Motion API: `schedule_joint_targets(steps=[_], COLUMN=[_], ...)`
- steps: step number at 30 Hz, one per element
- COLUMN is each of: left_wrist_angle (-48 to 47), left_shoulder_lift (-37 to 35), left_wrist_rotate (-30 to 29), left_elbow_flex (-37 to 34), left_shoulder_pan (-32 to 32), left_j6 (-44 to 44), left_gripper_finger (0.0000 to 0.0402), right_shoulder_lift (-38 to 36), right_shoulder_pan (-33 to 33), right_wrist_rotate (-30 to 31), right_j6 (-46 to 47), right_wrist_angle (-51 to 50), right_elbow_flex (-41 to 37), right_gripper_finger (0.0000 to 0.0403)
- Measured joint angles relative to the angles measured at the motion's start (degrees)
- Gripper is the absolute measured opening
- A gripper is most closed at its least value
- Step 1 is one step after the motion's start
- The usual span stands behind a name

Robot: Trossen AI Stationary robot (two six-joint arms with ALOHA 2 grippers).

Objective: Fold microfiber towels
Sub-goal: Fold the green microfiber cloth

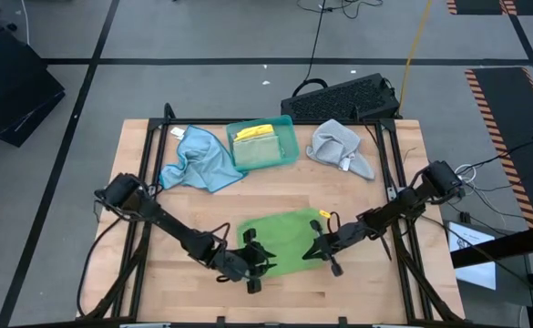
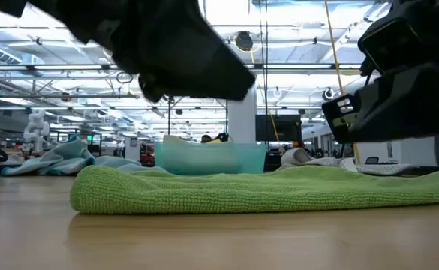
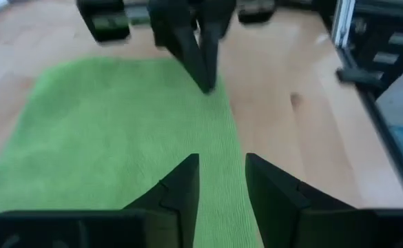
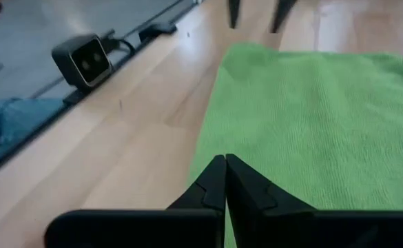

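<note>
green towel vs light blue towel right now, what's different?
The green towel lies spread flat near the table's middle, between both grippers; the light blue towel lies crumpled in a heap at the far left, beside the teal tray, with no gripper near. Both are soft cloths resting on the wooden table.

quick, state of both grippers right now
left gripper: open, fingers apart over the flat green microfiber towel, holding nothing.
right gripper: closed at the towel's edge; a grip cannot be told.
</note>
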Motion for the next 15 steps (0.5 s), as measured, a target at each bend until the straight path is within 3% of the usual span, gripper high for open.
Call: schedule_joint_targets(steps=[15], left_wrist_angle=[2.77], left_shoulder_lift=[5.89], left_wrist_rotate=[-5.01], left_elbow_flex=[-0.06], left_shoulder_pan=[-4.10], left_j6=[-10.64], left_gripper_finger=[0.0122], right_shoulder_lift=[0.00], right_shoulder_pan=[-0.03], right_wrist_rotate=[1.23], right_j6=[4.29], right_wrist_angle=[-2.37], right_elbow_flex=[0.00], right_gripper_finger=[0.0002])
